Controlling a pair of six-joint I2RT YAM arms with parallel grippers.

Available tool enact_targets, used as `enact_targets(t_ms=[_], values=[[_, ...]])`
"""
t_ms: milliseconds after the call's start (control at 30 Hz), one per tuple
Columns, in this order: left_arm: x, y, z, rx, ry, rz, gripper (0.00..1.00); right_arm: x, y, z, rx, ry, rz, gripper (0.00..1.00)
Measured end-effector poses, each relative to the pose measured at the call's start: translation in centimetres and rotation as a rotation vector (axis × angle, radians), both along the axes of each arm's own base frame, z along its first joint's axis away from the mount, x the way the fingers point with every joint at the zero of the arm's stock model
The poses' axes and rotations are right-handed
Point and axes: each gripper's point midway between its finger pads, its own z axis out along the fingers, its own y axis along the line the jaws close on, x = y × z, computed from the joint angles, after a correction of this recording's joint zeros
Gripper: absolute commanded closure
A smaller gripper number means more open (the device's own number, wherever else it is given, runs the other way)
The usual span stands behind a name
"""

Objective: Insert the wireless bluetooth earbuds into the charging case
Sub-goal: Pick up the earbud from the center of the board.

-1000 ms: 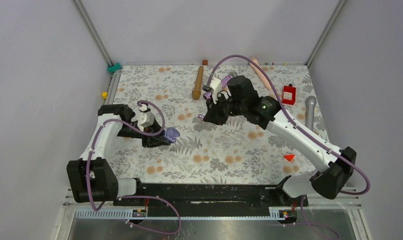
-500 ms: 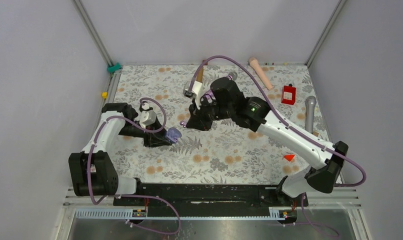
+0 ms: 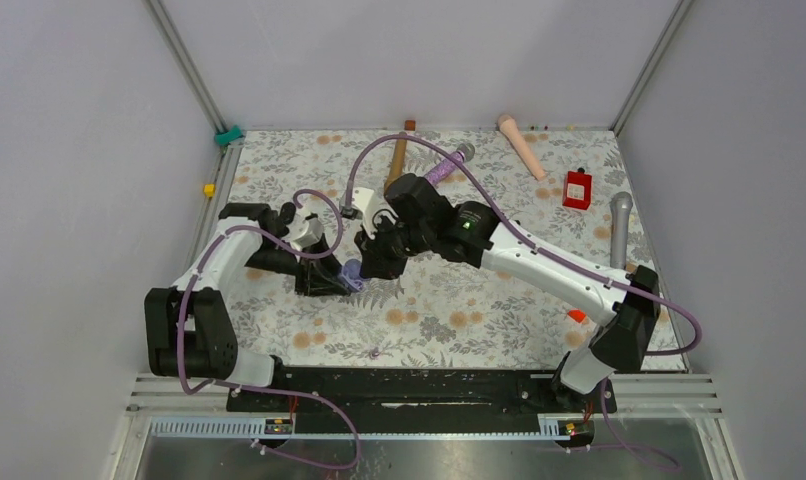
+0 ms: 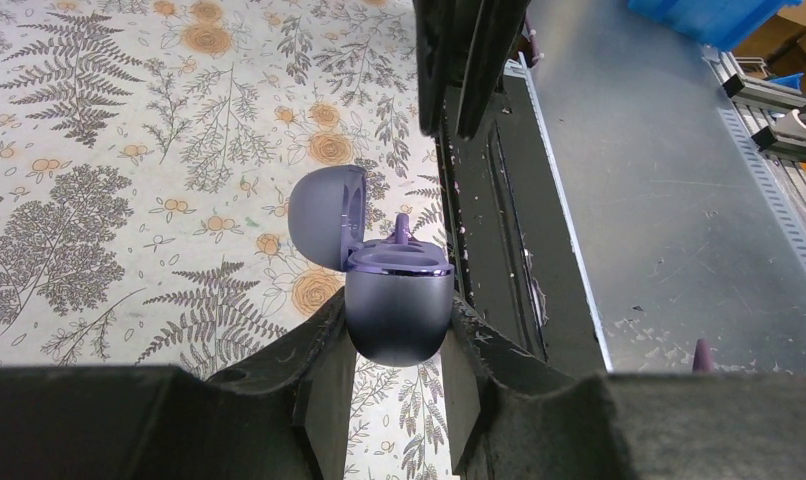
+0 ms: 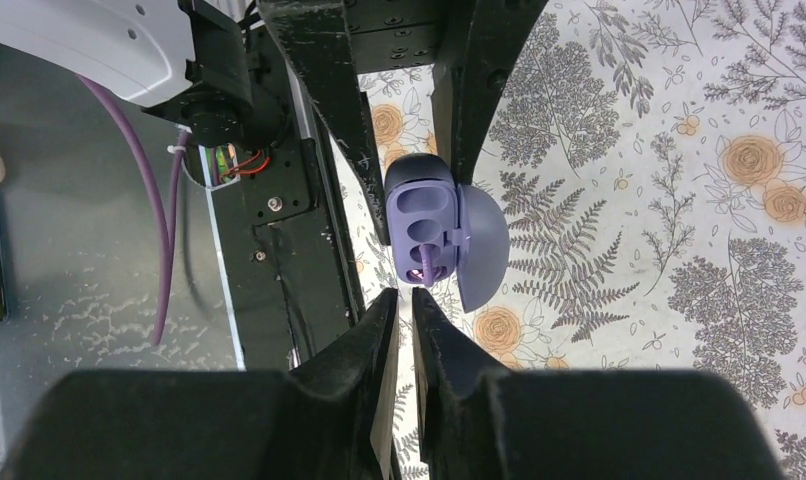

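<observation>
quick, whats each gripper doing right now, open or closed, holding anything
left gripper: closed on the open charging case.
right gripper: almost fully closed, holding nothing, tips just clear of the earbud standing in the case.

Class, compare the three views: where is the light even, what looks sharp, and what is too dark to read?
Top external: even, diffuse light, with only soft shadows under the arms. Left wrist: the charging case is sharp, with a faint sheen on its rim; the fingers of the left gripper are near-black and show little detail. Right wrist: the case is sharp too, and there is no hard glare on the metal sheet.
</observation>
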Motion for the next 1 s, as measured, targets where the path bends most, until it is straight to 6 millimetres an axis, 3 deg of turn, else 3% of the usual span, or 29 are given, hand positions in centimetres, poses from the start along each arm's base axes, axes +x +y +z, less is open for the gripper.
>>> enact_targets(t_ms=[267,433,533,667,1000], values=[[0.2,0.2,0.1,-0.002,0.009,0.016,1.00,0.5,-0.3,-1.1,-0.026,-0.043,0.003,0.80],[1.8,1.7,0.5,-0.007,0.005,0.103,1.00,-0.5,-2.9,-4.6,-0.108,-0.087,0.071,0.72],[2.6,2.5,1.0,-0.006,-0.019,0.148,1.00,-1.8,-4.4,-6.9,-0.155,-0.080,0.146,0.63],[3.5,4.0,1.9,-0.002,-0.064,0.220,1.00,-3.7,-5.2,-9.1,-0.182,-0.025,0.223,0.61],[5.9,7.7,2.8,0.008,-0.091,0.386,1.00,-9.1,-3.6,-16.3,-0.247,0.053,0.383,0.55]])
